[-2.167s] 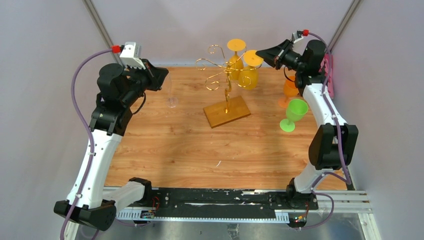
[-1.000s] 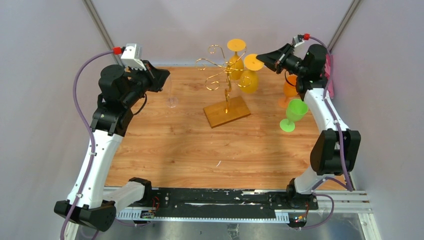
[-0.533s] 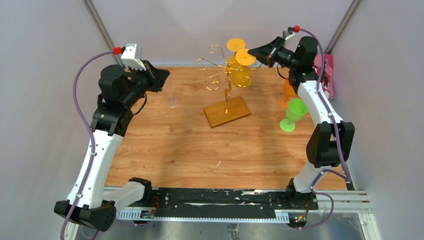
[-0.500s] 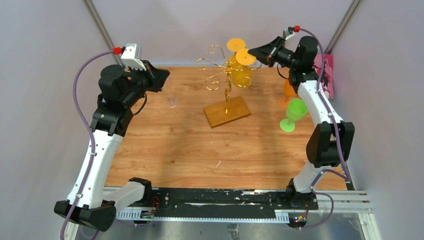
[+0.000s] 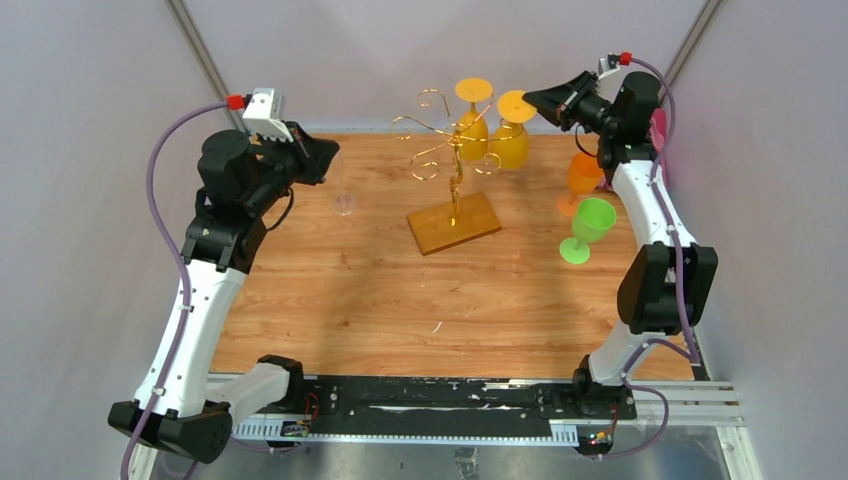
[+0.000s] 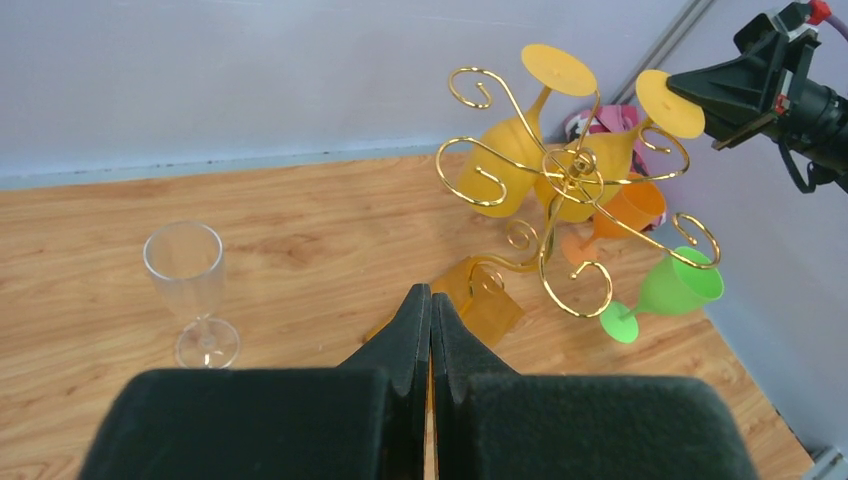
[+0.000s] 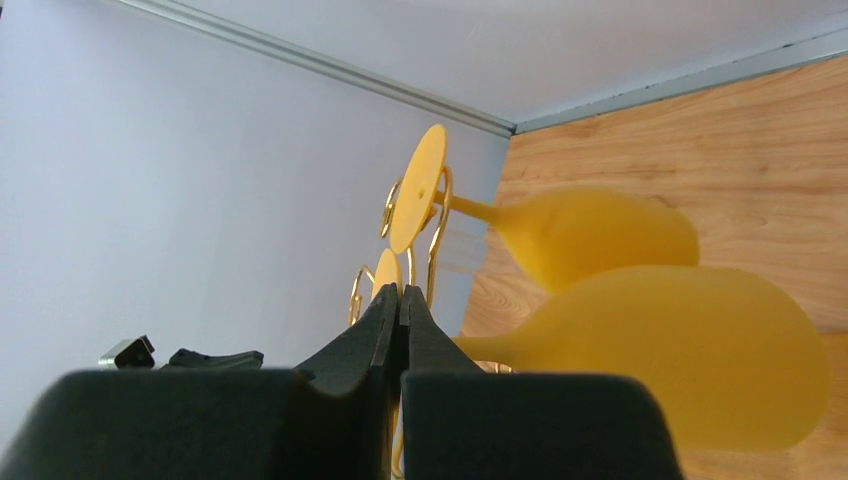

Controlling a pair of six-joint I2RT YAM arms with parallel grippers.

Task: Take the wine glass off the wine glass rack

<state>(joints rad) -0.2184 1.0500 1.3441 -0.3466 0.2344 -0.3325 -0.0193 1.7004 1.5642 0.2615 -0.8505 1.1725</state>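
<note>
— Up at the back of the worktop (image 5: 380, 290), what has the right claw (image 5: 537, 99) got?

— Your right claw is pinched closed on the rim of the round foot of a yellow wine glass (image 5: 511, 143). That glass hangs bowl down, raised off the worktop, just right of the wine glass rack (image 5: 452, 170). In your right wrist view the claw's fingers (image 7: 340, 370) are pressed together, with the foot edge-on at their tips.

— Is it off the wire?

— You cannot tell from these views; its stem runs close by one gold spiral arm (image 6: 672, 150). A second yellow wine glass (image 5: 472, 125) hangs upside down on the rack just beside it, and the rack's wooden base (image 5: 453, 222) sits flat mid-worktop.

— And the left?

— Your left claw (image 6: 430, 300) is closed on nothing, fingers together, held above the worktop near a clear wine glass (image 6: 190, 270) that stands upright. An orange glass (image 5: 582, 175) and a green glass (image 5: 588, 225) stand upright at the right side of the worktop, apart from the rack.
</note>
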